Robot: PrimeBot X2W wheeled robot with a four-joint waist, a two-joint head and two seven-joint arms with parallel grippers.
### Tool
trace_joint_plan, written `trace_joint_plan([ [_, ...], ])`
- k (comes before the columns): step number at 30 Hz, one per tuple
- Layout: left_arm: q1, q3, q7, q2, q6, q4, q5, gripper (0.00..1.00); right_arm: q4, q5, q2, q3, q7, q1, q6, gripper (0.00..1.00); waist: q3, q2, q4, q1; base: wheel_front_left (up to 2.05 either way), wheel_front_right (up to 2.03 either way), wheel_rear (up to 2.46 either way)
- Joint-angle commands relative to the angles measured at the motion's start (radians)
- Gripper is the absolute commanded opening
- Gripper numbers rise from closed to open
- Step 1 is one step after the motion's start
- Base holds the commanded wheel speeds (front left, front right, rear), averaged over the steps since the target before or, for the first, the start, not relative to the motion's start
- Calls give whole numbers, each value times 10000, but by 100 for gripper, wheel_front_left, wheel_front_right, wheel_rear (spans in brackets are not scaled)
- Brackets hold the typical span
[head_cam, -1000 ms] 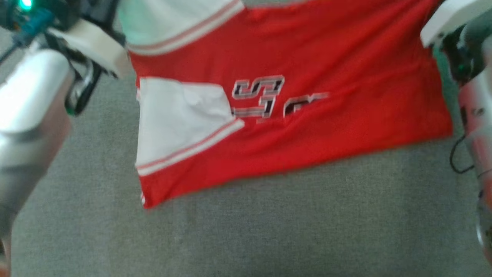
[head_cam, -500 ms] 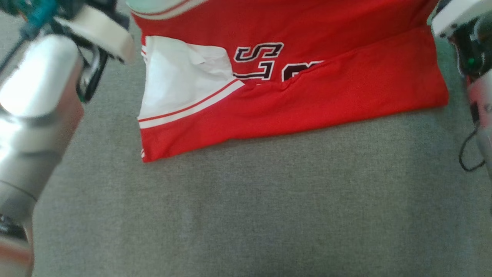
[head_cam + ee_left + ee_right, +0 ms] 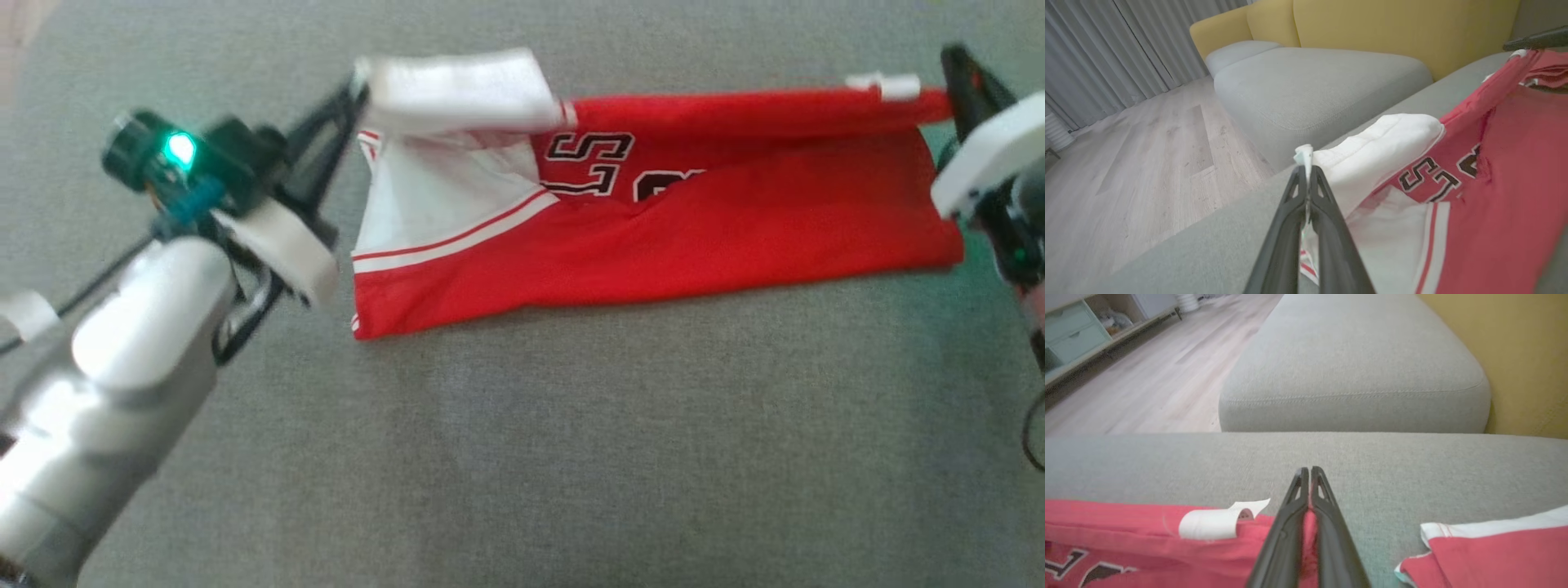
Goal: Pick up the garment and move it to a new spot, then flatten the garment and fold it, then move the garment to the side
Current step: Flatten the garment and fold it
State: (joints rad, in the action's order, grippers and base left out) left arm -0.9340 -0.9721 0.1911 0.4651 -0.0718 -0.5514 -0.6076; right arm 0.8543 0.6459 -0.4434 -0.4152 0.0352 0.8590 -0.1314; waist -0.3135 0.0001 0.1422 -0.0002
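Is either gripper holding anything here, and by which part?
Both hold the garment: left gripper pinches its white end, right gripper its red edge beside the white tag.

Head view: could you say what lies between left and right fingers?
The garment: its raised edge stretches from left fingers to right fingers, in head view.

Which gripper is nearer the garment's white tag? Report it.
Right. The right gripper pinches the red edge beside the white tag; the left gripper holds the opposite, white end of the garment.
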Motion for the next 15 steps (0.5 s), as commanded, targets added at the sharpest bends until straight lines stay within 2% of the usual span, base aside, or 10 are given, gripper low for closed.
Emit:
trace_joint_plan([
  [1,-130,241,-200,542,-27,405,-54,0,-319,128,-288,-226,106,-232,7,0,90,-1,88,2,0,0,0],
  [15,1391,-719,-2612,1764,-130,2466,-652,0,-1092,1135,-1457,-2433,1980,-1308,7,0,636,-1,31,2,0,0,0],
])
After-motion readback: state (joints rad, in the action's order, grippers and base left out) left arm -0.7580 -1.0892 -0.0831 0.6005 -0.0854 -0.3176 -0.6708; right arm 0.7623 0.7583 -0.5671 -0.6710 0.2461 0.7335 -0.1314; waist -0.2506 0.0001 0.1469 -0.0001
